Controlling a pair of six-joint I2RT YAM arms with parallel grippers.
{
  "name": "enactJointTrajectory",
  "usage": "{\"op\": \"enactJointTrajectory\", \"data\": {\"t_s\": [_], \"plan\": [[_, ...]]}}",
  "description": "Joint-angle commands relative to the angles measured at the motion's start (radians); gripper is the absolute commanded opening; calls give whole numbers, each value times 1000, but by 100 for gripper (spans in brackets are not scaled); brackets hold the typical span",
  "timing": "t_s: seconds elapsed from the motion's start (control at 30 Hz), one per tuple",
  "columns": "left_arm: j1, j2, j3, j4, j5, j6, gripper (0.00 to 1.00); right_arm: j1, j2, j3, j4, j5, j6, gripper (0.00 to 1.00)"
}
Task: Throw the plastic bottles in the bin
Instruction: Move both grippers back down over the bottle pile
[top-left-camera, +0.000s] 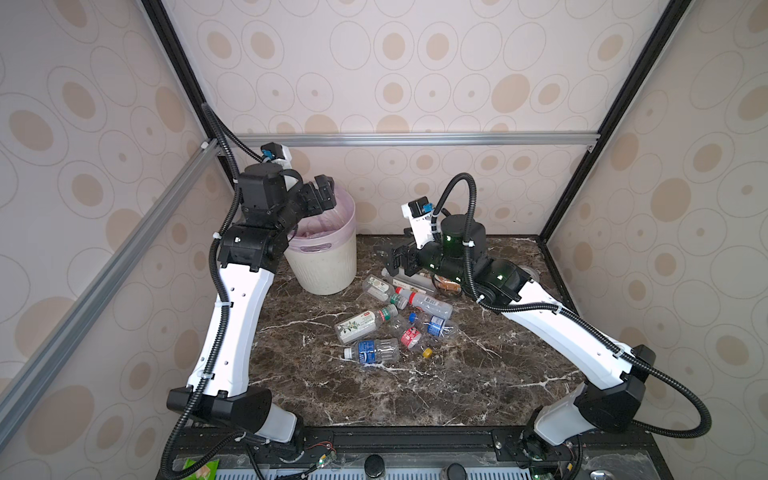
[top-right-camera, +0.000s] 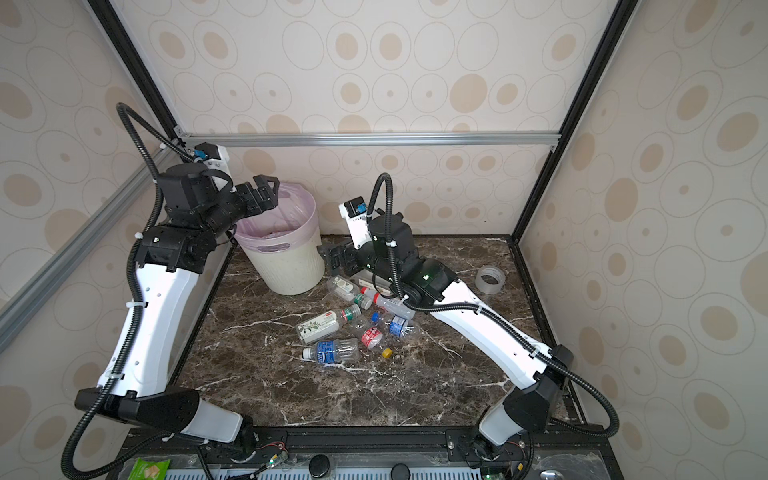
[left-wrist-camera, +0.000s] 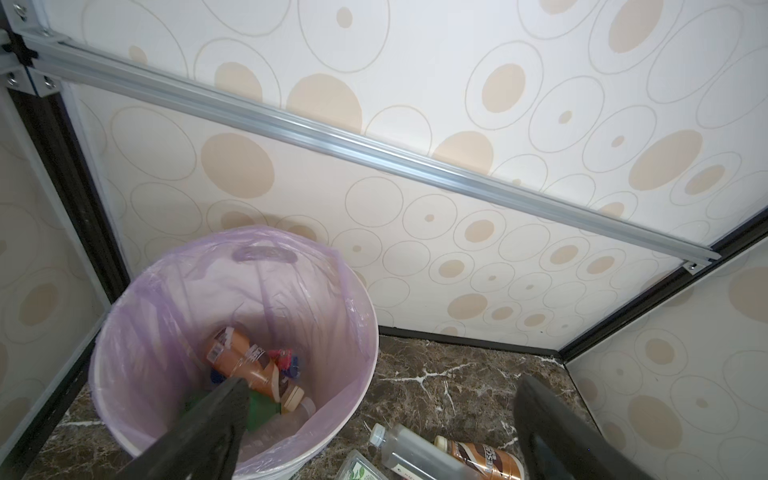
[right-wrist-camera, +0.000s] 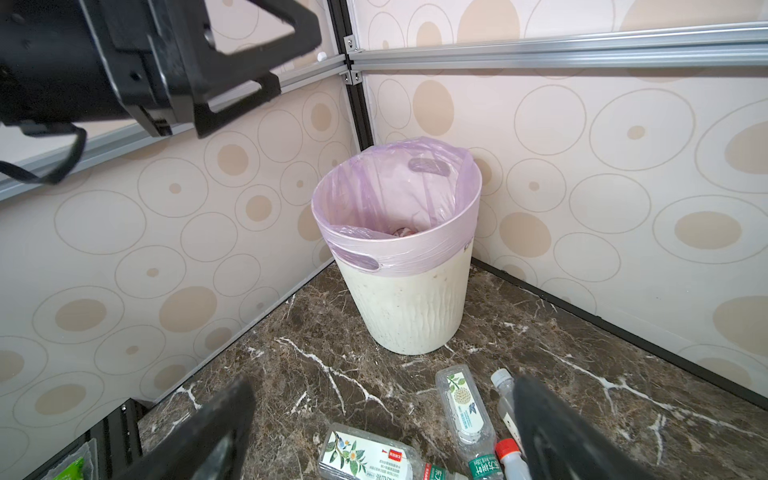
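Observation:
The bin stands in the far left corner, lined with a lilac bag. My left gripper hangs open and empty over its rim, seen too in the left wrist view. Down in the bin lie a brown bottle, a green one and others. Several plastic bottles lie on the marble to the bin's right, among them a blue-labelled one and a flower-labelled one. My right gripper is open high over the far end of this heap, with a green-capped bottle below its fingers, untouched.
A clear tape roll lies at the far right of the table. Patterned walls with aluminium rails close in the back and both sides. A green packet sits below the table's front edge.

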Motion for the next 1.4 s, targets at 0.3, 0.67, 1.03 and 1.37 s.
{"op": "enactJointTrajectory", "data": {"t_s": [0.3,0.67,1.03,1.37], "plan": [[-120,-76,-172,85,-2,1,99,-76,-79,-90,-30,49,30,100],[-373,-117,-416,226,-78,-13,99,-192,-197,-321,-164,43,6,100],[-412,-291,-833,459,10,-197,99,-182,-240,-647,-122,-81,55,96],[-412,-382,-1021,514,-15,-237,99,-59,-118,-744,-55,-73,112,81]]}}
